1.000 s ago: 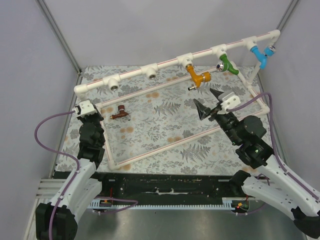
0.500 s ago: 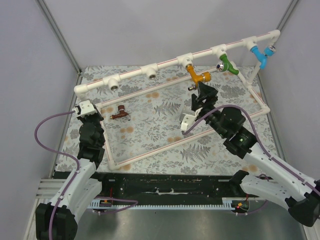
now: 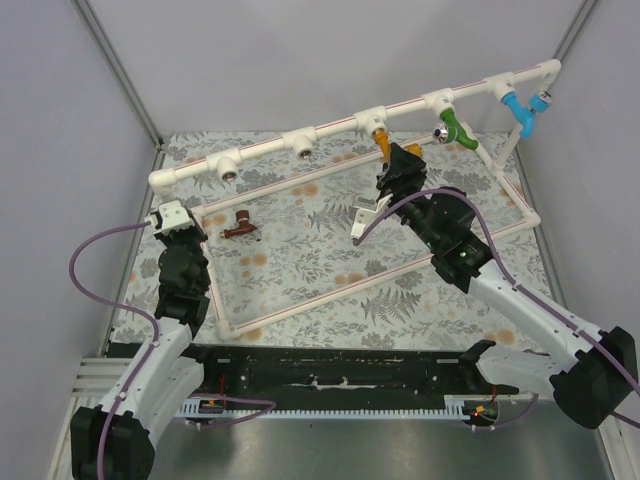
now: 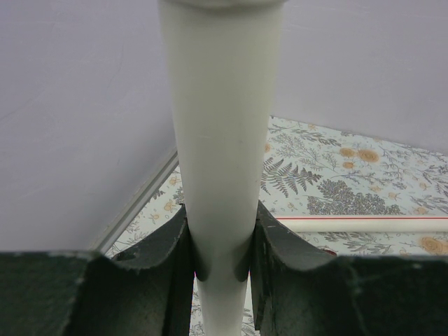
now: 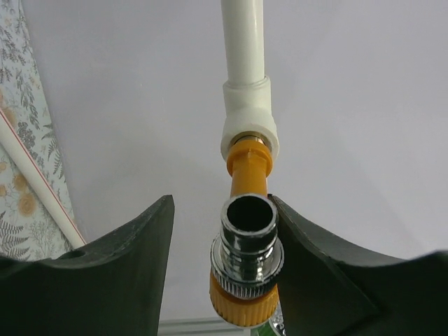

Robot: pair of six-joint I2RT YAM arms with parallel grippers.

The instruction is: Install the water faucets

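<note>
1. The right gripper (image 5: 220, 204) is standing open astride the orange-yellow faucet (image 5: 246, 252); one finger is touching its silvery end; the other is standing clear.
2. That faucet is sitting between the jaws; its stem is running straight ahead of the fingertips into the white tee fitting (image 5: 248, 115).
3. The left gripper (image 4: 222, 241) is clamping the white pipe (image 4: 220, 126).
4. The reddish-brown faucet (image 3: 240, 227) is lying on the table (image 3: 330, 275), near the left gripper's right side and well apart from the right gripper; the left arm is judged nearer.
</note>
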